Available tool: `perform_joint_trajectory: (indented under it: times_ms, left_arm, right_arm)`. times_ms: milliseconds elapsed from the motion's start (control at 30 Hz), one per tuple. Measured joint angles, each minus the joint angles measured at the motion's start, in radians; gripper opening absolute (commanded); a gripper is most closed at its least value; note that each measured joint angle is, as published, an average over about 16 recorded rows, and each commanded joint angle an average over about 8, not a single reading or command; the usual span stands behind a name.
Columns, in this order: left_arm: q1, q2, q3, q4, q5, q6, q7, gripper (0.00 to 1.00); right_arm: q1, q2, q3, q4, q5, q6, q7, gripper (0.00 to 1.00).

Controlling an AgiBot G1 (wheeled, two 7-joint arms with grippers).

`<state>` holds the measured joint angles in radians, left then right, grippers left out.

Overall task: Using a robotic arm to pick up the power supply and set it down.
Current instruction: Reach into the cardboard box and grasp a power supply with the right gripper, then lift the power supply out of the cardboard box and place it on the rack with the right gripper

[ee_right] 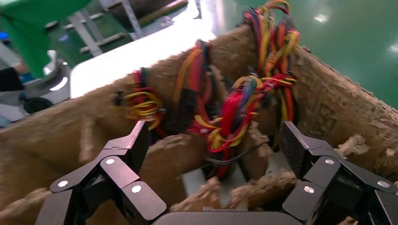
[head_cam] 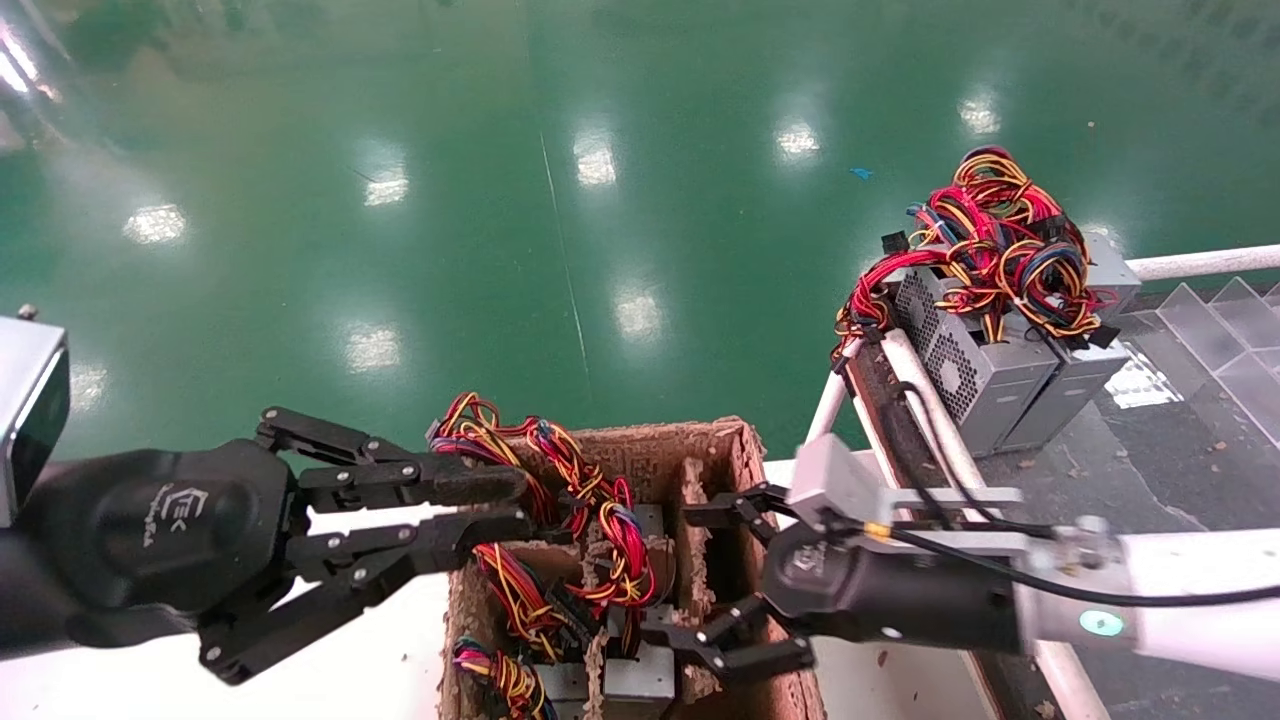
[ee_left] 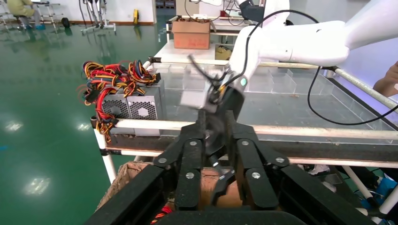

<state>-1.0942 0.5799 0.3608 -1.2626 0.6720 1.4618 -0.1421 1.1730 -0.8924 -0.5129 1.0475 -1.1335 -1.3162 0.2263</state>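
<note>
Several power supplies [head_cam: 985,375] on rack; more in cardboard box [head_cam: 735,440] | right gripper [head_cam: 738,585] spread wide over box; left gripper [head_cam: 500,505] nearly closed, empty, beside wires

Green floor, white table, and a rack with a dark top.

A glossy green floor [head_cam: 560,200] fills the far part of the head view. On a white table [head_cam: 380,660] stands a brown cardboard divider box [head_cam: 735,445] with worn walls. To the right is a rack of white tubes [head_cam: 925,400] with a dark surface [head_cam: 1120,470]. Near its far corner stand several grey power supplies [head_cam: 985,375] side by side, their coloured wires [head_cam: 1010,240] heaped on top. Clear plastic dividers [head_cam: 1220,335] lie further right.
</note>
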Motion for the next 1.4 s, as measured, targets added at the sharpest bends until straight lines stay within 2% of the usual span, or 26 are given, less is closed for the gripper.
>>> perform_joint_trajectory:
  times_ms: [267, 567, 1133, 1400]
  left_arm:
    - [0.000, 0.000, 0.000, 0.000, 0.000, 0.000, 0.000, 1.00]
    - [0.000, 0.000, 0.000, 0.000, 0.000, 0.000, 0.000, 1.00]
    - [0.000, 0.000, 0.000, 0.000, 0.000, 0.000, 0.000, 1.00]
    - [0.000, 0.000, 0.000, 0.000, 0.000, 0.000, 0.000, 1.00]
  right_arm:
    - [0.017, -0.074, -0.025, -0.078, -0.041, 0.037, -0.023, 0.00]
    - [0.012, -0.104, -0.031, -0.105, -0.050, 0.062, -0.032, 0.00]
    - [-0.018, -0.103, -0.027, -0.076, -0.048, 0.087, -0.026, 0.00]
    - [-0.033, -0.076, 0.006, -0.039, -0.003, 0.085, -0.045, 0.00]
